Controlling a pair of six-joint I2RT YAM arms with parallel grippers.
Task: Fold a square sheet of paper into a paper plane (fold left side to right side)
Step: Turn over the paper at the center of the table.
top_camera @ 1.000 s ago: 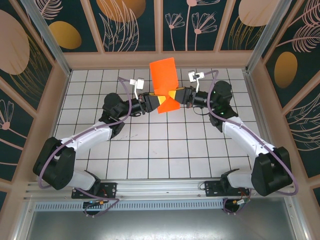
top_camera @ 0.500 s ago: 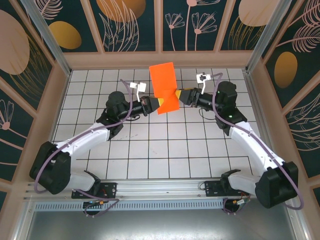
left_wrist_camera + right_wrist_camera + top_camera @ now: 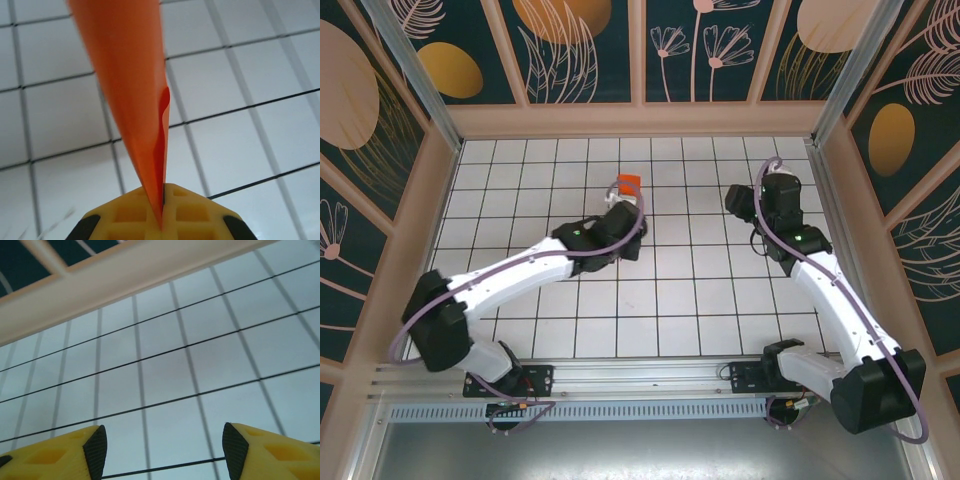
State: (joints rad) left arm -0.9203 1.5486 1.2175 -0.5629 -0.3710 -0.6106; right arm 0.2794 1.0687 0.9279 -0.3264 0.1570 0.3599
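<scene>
- The table (image 3: 700, 300) is a flat white surface ruled into square tiles by thin dark lines, smooth and faintly glossy, with a pale wooden wall along its far edge.
- The left arm (image 3: 520, 270) reaches in to the middle of the table. The right arm (image 3: 820, 270) stands well apart, off to the right side.
- The paper (image 3: 125, 90) is thin, bright orange, plain and matte. It is folded into layers and seen edge-on from the left wrist, where it narrows to the point at which it is held. One inner layer bows out a little along the edge, so the fold looks loose rather than pressed flat.
- From above, a small orange piece shows just beyond the left wrist, lifted off the tiles.
- The left gripper (image 3: 162, 215) is clenched on the paper's lower corner and holds it alone.
- The right gripper (image 3: 162, 455) is released and empty, over bare tiles near the far wall.
- Its fingers (image 3: 60, 460) are yellow moulded plastic with recessed pockets and dark inner pads.
- Step, as I judge it: between folds, with the part-folded sheet in one grip.
- The next move probably calls for laying the paper flat and squaring its edges, or for the right gripper to pinch the free edge. A thin sheet held by one corner may sag or twist.
</scene>
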